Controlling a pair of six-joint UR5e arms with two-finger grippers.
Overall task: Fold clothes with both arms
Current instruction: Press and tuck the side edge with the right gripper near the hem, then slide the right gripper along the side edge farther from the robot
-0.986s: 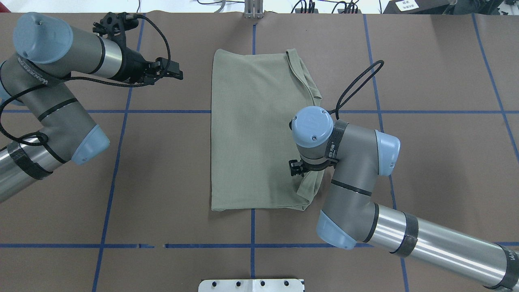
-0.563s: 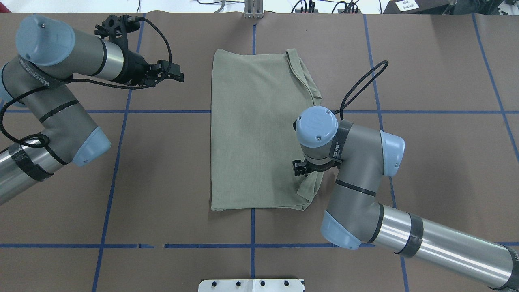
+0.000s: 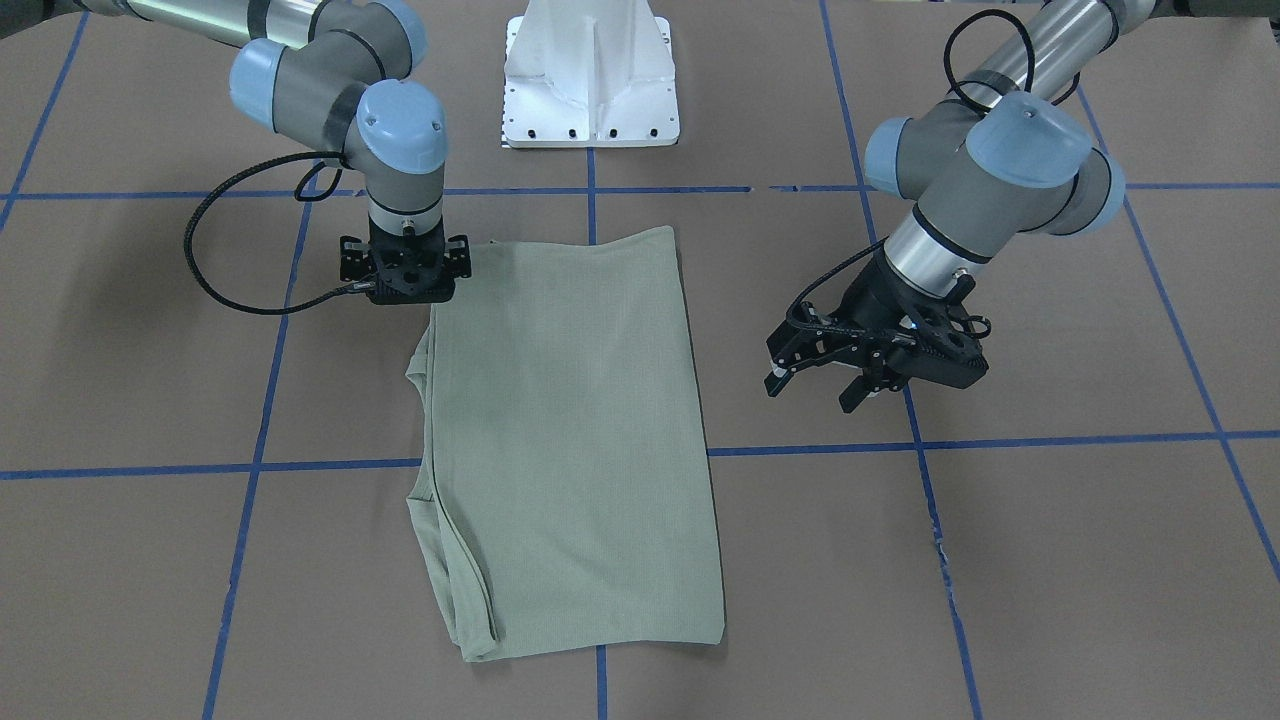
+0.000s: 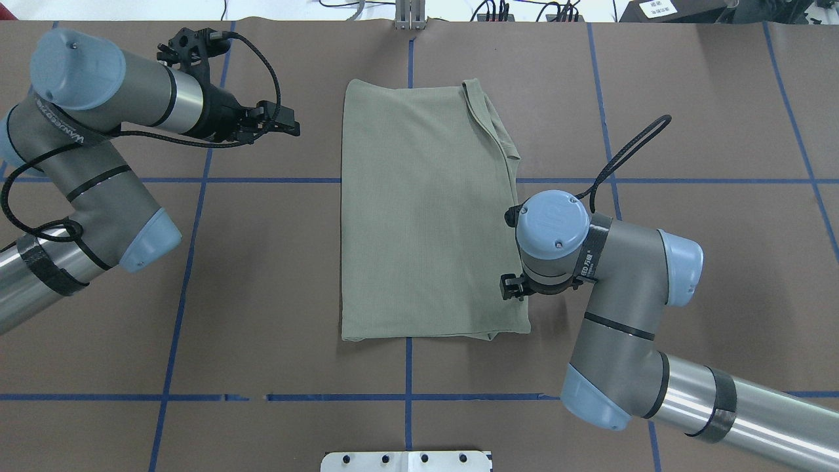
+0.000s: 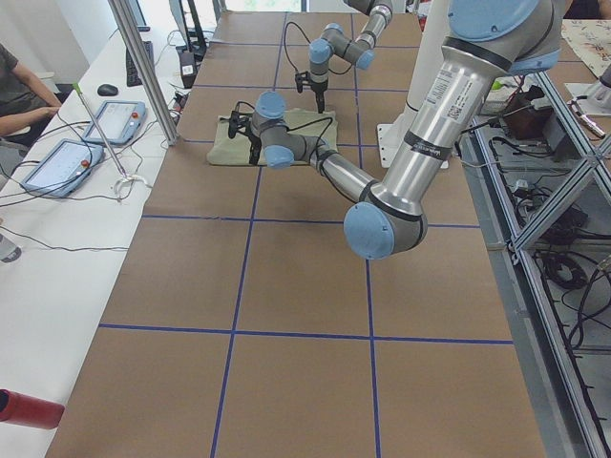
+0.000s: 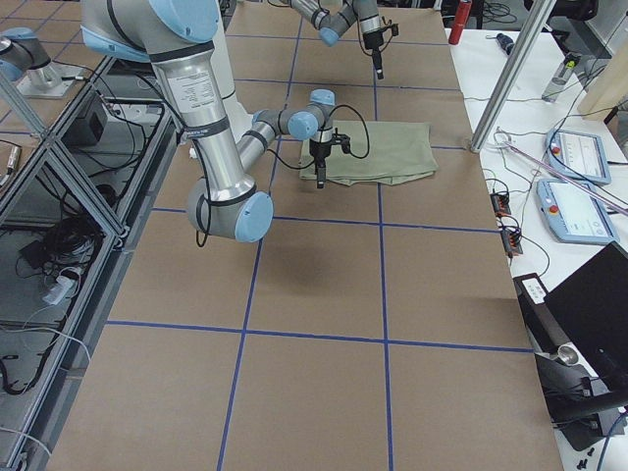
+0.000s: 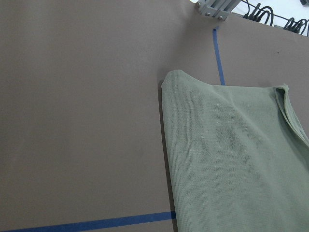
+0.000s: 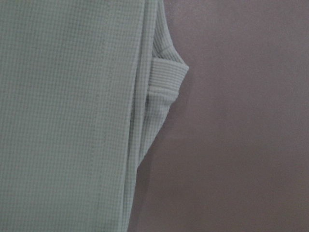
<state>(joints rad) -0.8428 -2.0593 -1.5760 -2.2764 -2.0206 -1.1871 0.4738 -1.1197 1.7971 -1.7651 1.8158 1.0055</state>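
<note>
Sage-green long-sleeve knit shirt (image 4: pixel 419 216) lies flat mid-table on the brown paper tabletop with blue tape grid (image 4: pixel 262 275). It's already a long rectangle, sleeves turned in, with stacked layers showing along its 3 o'clock edge.

Nearest the base, the black two-finger right gripper (image 3: pixel 404 282) hangs straight down, low over the shirt's 4 o'clock edge. Its fingers are hidden under the wrist, so I can't tell the aperture or whether it's in contact. Its wrist cam shows only the layered edge lying flat, nothing lifted. It has just spread the near corner out flat.

Farther out, the black two-finger left gripper (image 3: pixel 814 388) is off the cloth at 10 o'clock. It's tilted toward the far corner, fingers spread, nothing in them. Looks staged for a matched grab, so the next fold is likely end to end.
</note>
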